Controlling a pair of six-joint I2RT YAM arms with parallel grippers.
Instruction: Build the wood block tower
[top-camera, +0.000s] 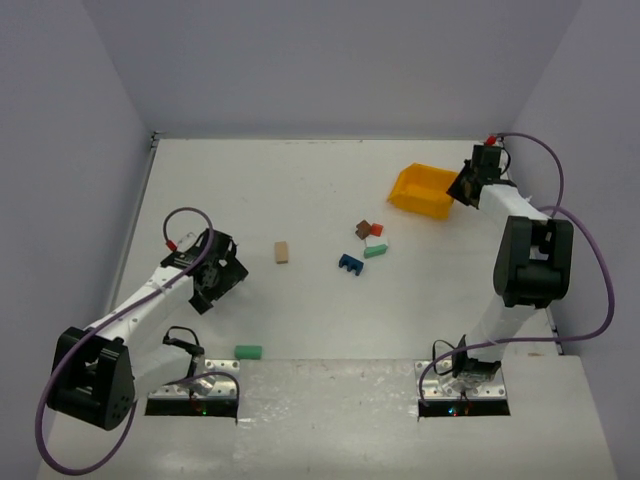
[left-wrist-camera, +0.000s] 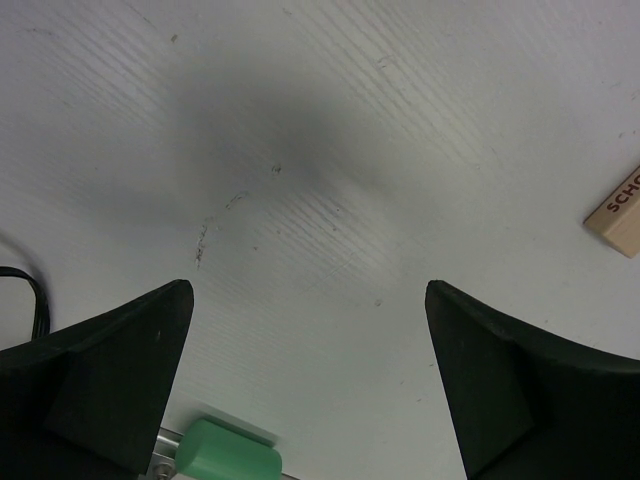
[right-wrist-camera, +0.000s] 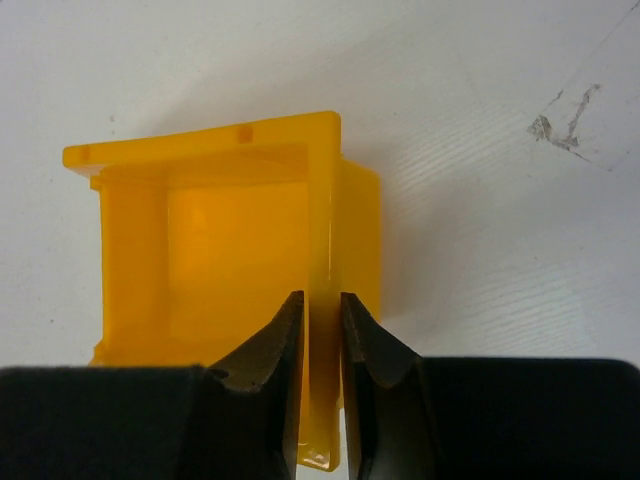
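Observation:
The wood blocks lie loose on the white table, none stacked. A brown block (top-camera: 364, 229), a red one (top-camera: 377, 229), a green one (top-camera: 376, 251) and a blue one (top-camera: 350, 264) cluster mid-table. A tan block (top-camera: 282, 252) (left-wrist-camera: 620, 215) lies left of them. Another green block (top-camera: 248, 351) (left-wrist-camera: 228, 455) sits near the front edge. My left gripper (top-camera: 213, 272) (left-wrist-camera: 308, 290) hangs wide open over bare table, with nothing between its fingers. My right gripper (top-camera: 462, 187) (right-wrist-camera: 322, 300) is at the back right, its jaws pinched on the side wall of the yellow bin (top-camera: 425, 190) (right-wrist-camera: 230, 240).
The bin's inside looks empty in the right wrist view. Grey walls enclose the table on the left, back and right. A speckled grey surface (top-camera: 330, 385) runs along the near edge between the arm bases.

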